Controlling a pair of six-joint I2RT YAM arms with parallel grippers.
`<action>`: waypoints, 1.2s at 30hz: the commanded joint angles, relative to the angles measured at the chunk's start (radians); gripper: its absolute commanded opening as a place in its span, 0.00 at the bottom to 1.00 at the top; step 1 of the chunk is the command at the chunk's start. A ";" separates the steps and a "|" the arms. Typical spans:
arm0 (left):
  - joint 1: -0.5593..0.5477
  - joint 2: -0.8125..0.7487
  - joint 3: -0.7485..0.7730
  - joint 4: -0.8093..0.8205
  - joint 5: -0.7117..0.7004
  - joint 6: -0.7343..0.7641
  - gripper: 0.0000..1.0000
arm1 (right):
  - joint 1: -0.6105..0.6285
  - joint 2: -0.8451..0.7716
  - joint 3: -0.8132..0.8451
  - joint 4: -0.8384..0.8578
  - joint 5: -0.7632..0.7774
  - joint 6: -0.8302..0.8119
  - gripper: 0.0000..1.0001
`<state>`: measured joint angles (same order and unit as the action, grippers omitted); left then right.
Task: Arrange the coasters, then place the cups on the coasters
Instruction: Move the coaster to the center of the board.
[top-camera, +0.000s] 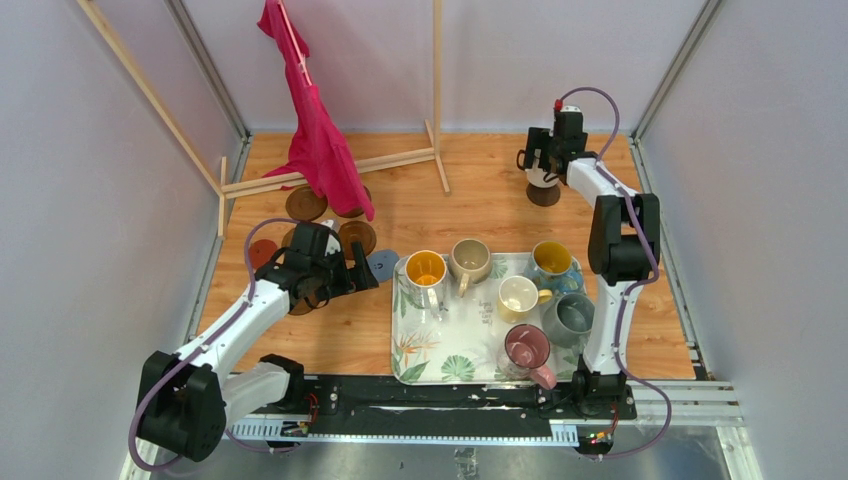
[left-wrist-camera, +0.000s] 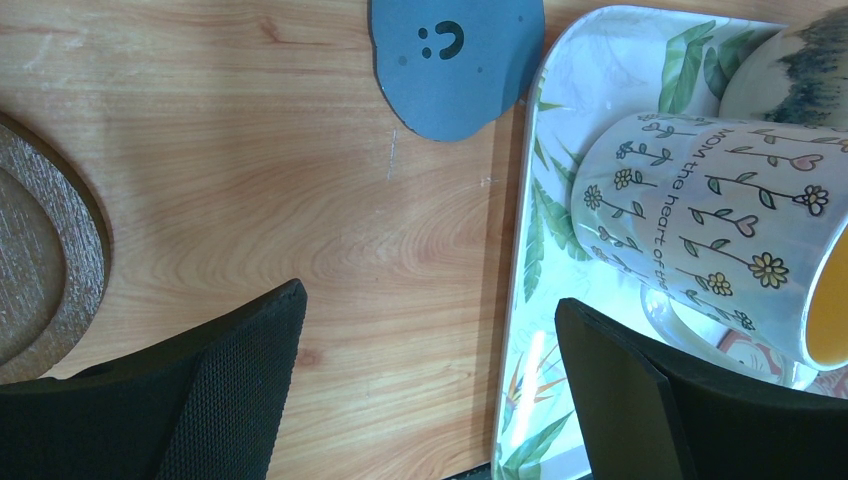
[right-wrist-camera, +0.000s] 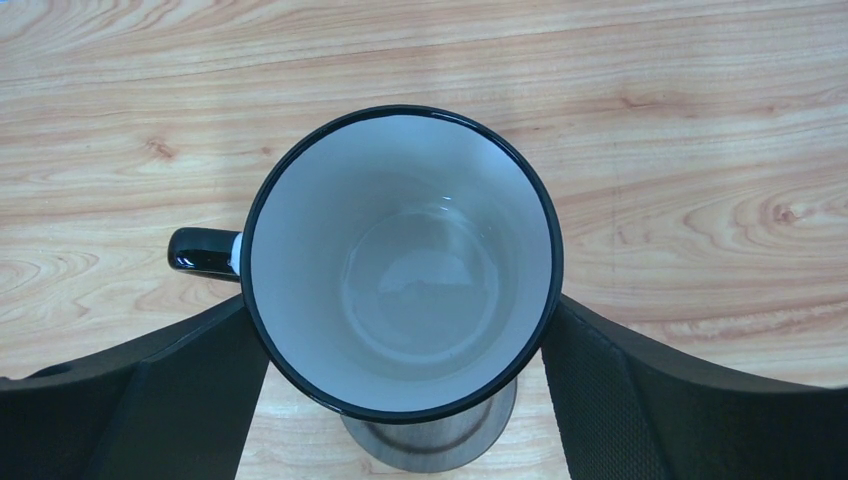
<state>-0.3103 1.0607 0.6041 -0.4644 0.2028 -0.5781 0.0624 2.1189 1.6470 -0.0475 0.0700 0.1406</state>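
A white cup with a dark rim (right-wrist-camera: 400, 260) stands upright on a dark brown coaster (right-wrist-camera: 430, 445) at the far right of the table (top-camera: 470, 190). My right gripper (right-wrist-camera: 400, 308) is open, its fingers close on either side of that cup (top-camera: 541, 176). Several more cups sit on the leaf-patterned tray (top-camera: 420, 350), among them an orange-yellow one (top-camera: 425, 268), a beige one (top-camera: 470, 258) and a maroon-pink one (top-camera: 527, 348). My left gripper (left-wrist-camera: 430, 300) is open and empty, low over the tray's left rim (left-wrist-camera: 520, 300). A grey-blue coaster (left-wrist-camera: 455, 60) lies ahead of it, and a brown coaster (left-wrist-camera: 40, 270) lies to its left.
More brown coasters (top-camera: 305, 203) and a red one (top-camera: 262, 252) lie on the left part of the table. A wooden rack (top-camera: 437, 90) with a pink cloth (top-camera: 318, 135) stands at the back left, the cloth hanging over one coaster. Walls close in both sides.
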 joint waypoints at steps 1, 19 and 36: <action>-0.006 0.010 -0.003 0.019 0.013 0.011 1.00 | -0.009 0.053 0.024 0.004 -0.018 -0.020 0.98; -0.006 0.027 0.008 0.023 0.020 0.018 1.00 | 0.012 0.136 0.124 -0.039 -0.116 -0.010 1.00; -0.006 0.010 0.011 0.019 0.018 0.025 1.00 | 0.031 0.231 0.228 -0.248 -0.151 0.082 0.86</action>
<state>-0.3103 1.0828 0.6041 -0.4503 0.2035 -0.5739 0.0750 2.3276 1.8526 -0.2024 -0.0452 0.1734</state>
